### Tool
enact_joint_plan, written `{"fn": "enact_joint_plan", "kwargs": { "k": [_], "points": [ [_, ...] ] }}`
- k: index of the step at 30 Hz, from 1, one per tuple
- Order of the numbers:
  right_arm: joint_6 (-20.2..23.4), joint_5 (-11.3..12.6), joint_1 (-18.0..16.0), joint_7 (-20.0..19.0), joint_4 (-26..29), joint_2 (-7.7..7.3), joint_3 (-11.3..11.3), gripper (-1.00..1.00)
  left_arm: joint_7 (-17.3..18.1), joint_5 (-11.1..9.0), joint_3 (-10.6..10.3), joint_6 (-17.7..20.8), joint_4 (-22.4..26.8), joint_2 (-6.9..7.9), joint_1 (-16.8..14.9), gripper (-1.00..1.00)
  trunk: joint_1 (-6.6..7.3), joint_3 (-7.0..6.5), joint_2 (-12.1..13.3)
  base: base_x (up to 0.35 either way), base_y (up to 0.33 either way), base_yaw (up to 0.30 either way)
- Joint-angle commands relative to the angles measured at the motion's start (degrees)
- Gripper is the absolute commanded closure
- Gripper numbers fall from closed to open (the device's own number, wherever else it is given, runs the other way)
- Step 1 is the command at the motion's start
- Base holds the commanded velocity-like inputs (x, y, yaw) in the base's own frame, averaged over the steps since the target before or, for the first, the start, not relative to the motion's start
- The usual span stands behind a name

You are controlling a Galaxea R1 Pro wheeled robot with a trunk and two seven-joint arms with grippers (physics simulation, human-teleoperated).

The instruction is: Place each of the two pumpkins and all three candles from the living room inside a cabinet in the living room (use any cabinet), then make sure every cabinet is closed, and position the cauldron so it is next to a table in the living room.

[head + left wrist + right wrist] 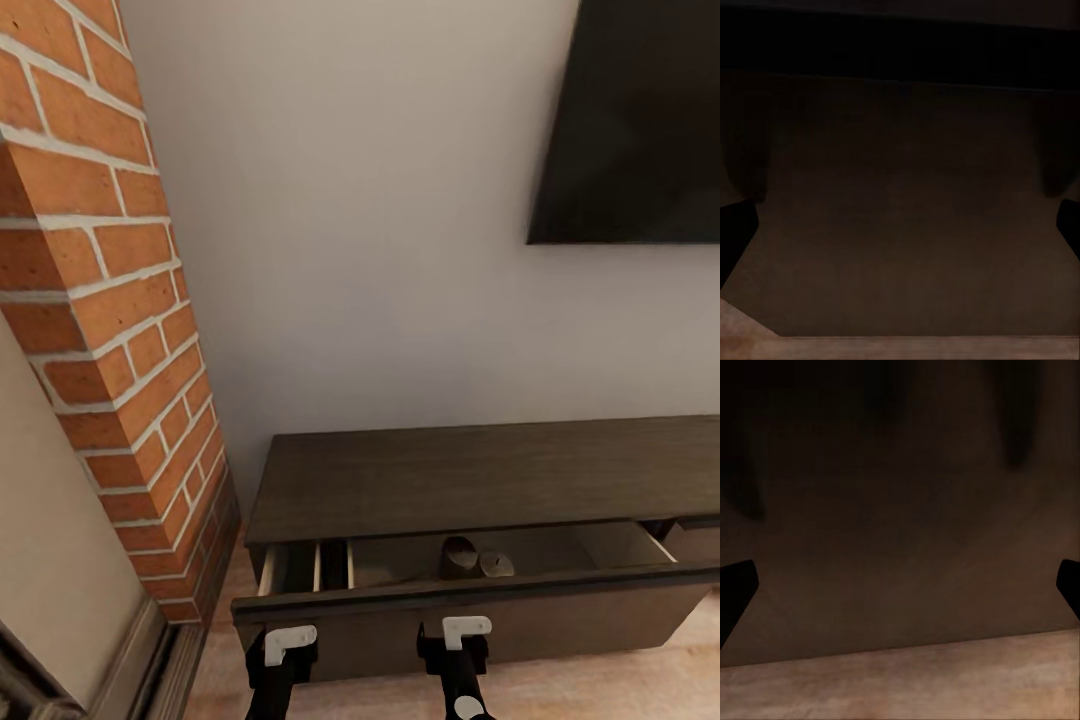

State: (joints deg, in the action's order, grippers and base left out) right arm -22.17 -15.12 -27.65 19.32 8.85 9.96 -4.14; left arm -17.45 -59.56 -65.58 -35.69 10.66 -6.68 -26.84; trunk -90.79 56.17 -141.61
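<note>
Dark-brown wooden TV cabinet (480, 480) with one drawer open, candles partly stowed

Two short grey-brown cylinder candles (476, 560) sit touching each other on the tan floor of the open wide drawer (470, 600), near the middle of its front panel; the taller one is on the left. A third candle, the pumpkins and the cauldron are not among what I can make out, so most stowing seems left, as does closing this drawer. The left gripper (283, 650) and right gripper (457, 640) hover just before the drawer's front panel, both with jaws wide and holding nothing, as the wrist views suggest. A red brick fireplace column (120, 330) stands left of the cabinet; a black wall-mounted TV (640, 120) hangs above.
</note>
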Motion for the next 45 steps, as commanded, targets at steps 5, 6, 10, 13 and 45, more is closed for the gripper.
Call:
{"fn": "enact_joint_plan", "kwargs": {
  "k": [5,6,10,13,45],
  "points": [
    [-0.13,-0.58,-0.04,0.19,-0.06,0.03,-0.43,-1.0,-0.48,0.41,-0.87,0.01,0.11,0.0,-0.05,-1.0,0.0,0.05,-0.02,0.099,0.0,0.0],
    [-0.14,-0.6,-0.04,0.19,-0.06,0.03,-0.43,-1.0,-0.48,0.41,-0.86,0.01,0.11,0.0,-0.05,-1.0,0.0,0.05,-0.02,0.084,0.0,0.0],
    [-0.15,-0.61,-0.04,0.19,-0.06,0.03,-0.43,-1.0,-0.48,0.41,-0.86,0.01,0.07,0.0,-0.05,-1.0,0.0,0.05,-0.02,0.02,0.0,0.0],
    [-0.15,-0.61,-0.04,0.19,-0.06,0.03,-0.43,-1.0,-0.48,0.41,-0.86,0.01,0.09,0.0,-0.05,-1.0,0.0,0.05,-0.02,0.0,0.0,0.0],
    [-0.15,-0.61,-0.04,0.18,-0.06,0.03,-0.43,-1.0,-0.48,0.41,-0.86,0.01,0.09,0.0,-0.05,-1.0,0.0,0.05,-0.02,0.138,0.0,0.0]
  ]
}}
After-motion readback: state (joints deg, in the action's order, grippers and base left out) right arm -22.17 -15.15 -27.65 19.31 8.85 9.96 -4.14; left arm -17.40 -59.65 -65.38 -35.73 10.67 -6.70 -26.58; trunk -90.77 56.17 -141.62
